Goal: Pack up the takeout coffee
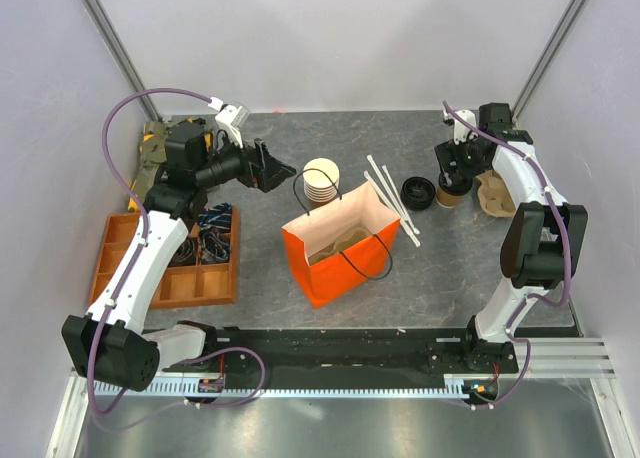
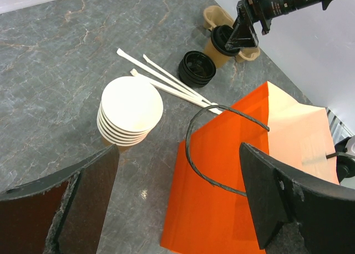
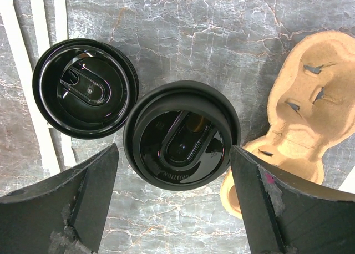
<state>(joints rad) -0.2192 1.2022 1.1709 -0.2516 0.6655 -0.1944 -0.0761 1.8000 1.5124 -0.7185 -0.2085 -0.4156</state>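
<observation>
The takeout coffee [image 3: 182, 135], a small tan cup under a round black lid, stands at the back right of the table [image 1: 452, 191]. My right gripper [image 3: 173, 150] hangs open directly over it, one finger on each side of the lid and neither one gripping it. The orange paper bag [image 1: 340, 243] stands open in the middle, its black cord handles up. My left gripper [image 2: 178, 154] is open and empty, hovering up and to the left of the bag [image 2: 233, 171], with one handle loop showing between its fingers.
A stack of black lids [image 3: 85, 87] lies just left of the coffee. White straws [image 1: 392, 210] lie between those lids and the bag. A stack of lidless tan cups [image 1: 321, 181] stands behind the bag. A pulp cup carrier [image 1: 495, 193] sits right of the coffee. An orange compartment tray [image 1: 170, 268] is at the left.
</observation>
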